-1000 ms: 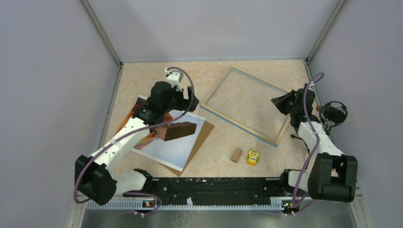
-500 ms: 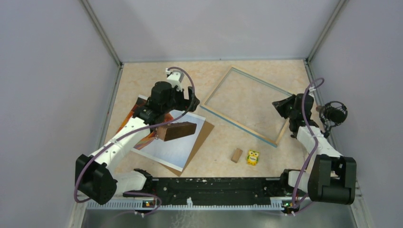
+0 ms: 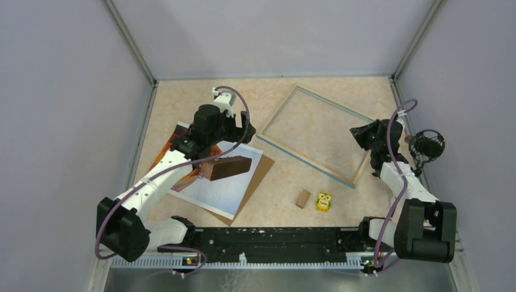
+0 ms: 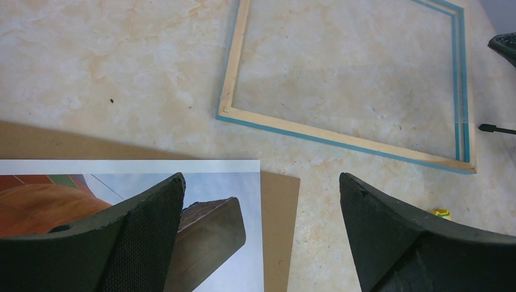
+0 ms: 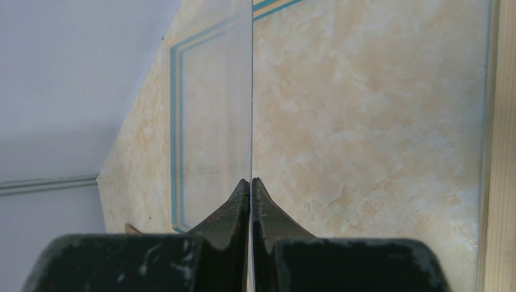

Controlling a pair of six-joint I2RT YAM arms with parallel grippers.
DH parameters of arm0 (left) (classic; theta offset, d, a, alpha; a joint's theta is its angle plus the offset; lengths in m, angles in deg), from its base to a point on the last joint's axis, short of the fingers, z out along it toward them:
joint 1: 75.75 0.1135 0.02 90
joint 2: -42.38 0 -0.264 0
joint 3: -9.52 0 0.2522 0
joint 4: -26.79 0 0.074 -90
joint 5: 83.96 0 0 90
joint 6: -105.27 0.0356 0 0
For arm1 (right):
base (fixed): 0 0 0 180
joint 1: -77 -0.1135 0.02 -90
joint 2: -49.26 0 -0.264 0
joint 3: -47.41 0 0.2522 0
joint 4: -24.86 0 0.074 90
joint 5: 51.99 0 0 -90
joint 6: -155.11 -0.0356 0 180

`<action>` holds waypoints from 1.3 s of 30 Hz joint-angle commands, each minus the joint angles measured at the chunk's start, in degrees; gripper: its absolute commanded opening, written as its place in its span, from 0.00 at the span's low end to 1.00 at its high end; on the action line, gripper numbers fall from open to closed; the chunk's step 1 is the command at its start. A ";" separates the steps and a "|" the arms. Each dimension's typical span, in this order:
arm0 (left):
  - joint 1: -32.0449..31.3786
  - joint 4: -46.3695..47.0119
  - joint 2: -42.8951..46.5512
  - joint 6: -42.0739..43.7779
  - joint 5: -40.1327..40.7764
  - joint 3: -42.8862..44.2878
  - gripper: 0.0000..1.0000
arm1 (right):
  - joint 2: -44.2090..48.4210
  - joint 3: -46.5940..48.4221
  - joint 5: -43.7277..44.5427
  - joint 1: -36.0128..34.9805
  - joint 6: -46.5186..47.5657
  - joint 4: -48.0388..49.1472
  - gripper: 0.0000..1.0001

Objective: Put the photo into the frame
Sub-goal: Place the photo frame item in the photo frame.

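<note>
The photo [image 3: 222, 188], a balloon print on pale sky, lies at the left on the brown backing board [image 3: 258, 176], with a brown block [image 3: 226, 167] resting on it. My left gripper [image 3: 242, 131] hovers open and empty above the print's far right corner. In the left wrist view [image 4: 261, 243] the photo [image 4: 243, 182] and the block [image 4: 207, 243] show below the gripper. The frame [image 3: 304, 157], light wood with blue edges, lies flat at centre right. My right gripper [image 3: 360, 135] is at the frame's right side, shut on a thin clear pane [image 5: 251, 91] seen edge-on in the right wrist view [image 5: 251, 182].
A small wooden block [image 3: 302, 199] and a yellow owl toy [image 3: 324, 201] sit near the front, below the frame. A black round fixture [image 3: 428, 146] stands by the right wall. Grey walls enclose the table on three sides.
My right gripper has barely moved, still shut on the clear pane. The left arm, the photo and the block have not moved.
</note>
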 commanded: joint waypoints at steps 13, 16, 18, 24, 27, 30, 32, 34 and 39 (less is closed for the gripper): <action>-0.05 2.81 0.26 -0.49 -0.88 -0.61 0.99 | 4.26 0.26 1.60 0.52 0.45 -1.04 0.00; -0.06 2.89 0.15 -0.45 -0.98 -0.66 0.98 | 4.53 0.22 1.27 0.53 0.65 -1.51 0.00; -0.05 2.84 0.07 -0.45 -0.92 -0.70 0.98 | 4.15 0.50 1.10 0.54 0.64 -2.64 0.00; -0.04 2.77 0.07 -0.46 -0.98 -0.69 0.98 | 3.81 0.46 -0.18 0.55 0.87 -3.15 0.00; -0.03 2.83 0.07 -0.37 -0.98 -0.61 0.98 | 3.30 1.11 -0.77 0.61 1.08 -4.51 0.00; -0.05 2.77 0.05 -0.36 -0.91 -0.61 0.99 | 3.67 1.01 -0.38 0.61 1.44 -4.98 0.00; -0.07 2.83 0.03 -0.36 -0.89 -0.61 0.99 | 3.74 1.03 -0.21 0.70 1.65 -5.15 0.00; -0.06 2.79 -0.02 -0.36 -0.94 -0.61 0.98 | 3.68 1.02 -0.37 0.86 1.65 -5.03 0.00; -0.02 2.82 -0.05 -0.36 -0.84 -0.61 0.98 | 3.50 1.33 -1.00 1.74 2.05 -5.74 0.00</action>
